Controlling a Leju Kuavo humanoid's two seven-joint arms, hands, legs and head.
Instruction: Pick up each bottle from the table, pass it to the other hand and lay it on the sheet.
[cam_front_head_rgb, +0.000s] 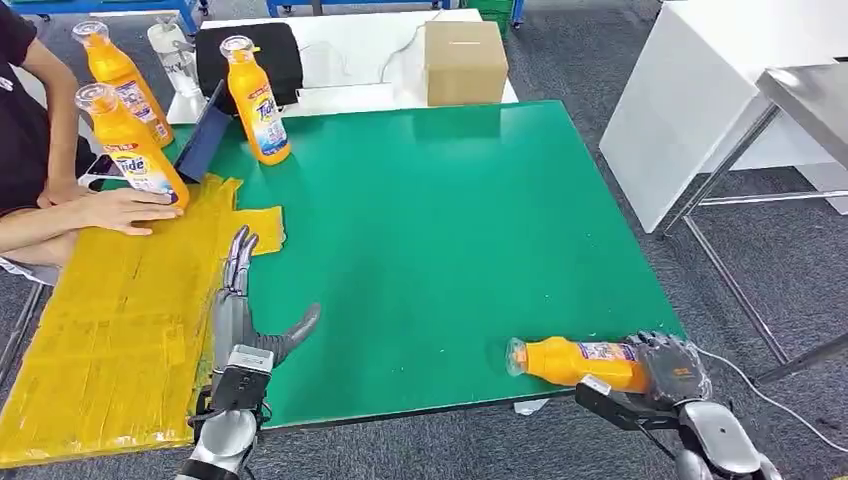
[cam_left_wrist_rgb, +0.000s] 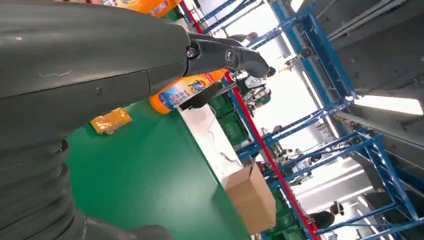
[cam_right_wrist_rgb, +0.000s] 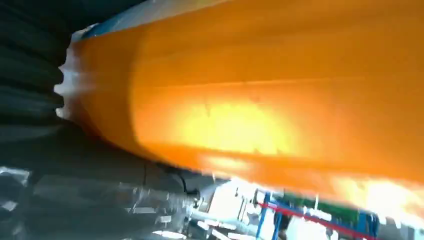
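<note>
The orange plastic detergent bottle with a clear cap (cam_front_head_rgb: 575, 361) lies on its side at the near right edge of the green table top (cam_front_head_rgb: 440, 220), long axis running across the table, cap end pointing towards the robot's left. The right hand (cam_front_head_rgb: 670, 368) grips its base end, fingers wrapped over the body; in the right wrist view the orange bottle wall (cam_right_wrist_rgb: 260, 100) sits hard against the camera, blurred, so finger placement cannot be confirmed there.

The left hand (cam_front_head_rgb: 240, 310) is held open above the green surface, holding nothing, well apart from the bottle and just beside the crinkled yellow sheet (cam_front_head_rgb: 110, 330) at the left. The cap end faces this hand, so the handover likely calls for travel across the table's near edge.

Three upright orange bottles of the same kind (cam_front_head_rgb: 255, 100) stand at the far left. A person's hand (cam_front_head_rgb: 125, 212) lies on the sheet. A brown cardboard box (cam_front_head_rgb: 465, 62) stands beyond the table. The bottle label is partly hidden by the right hand.
</note>
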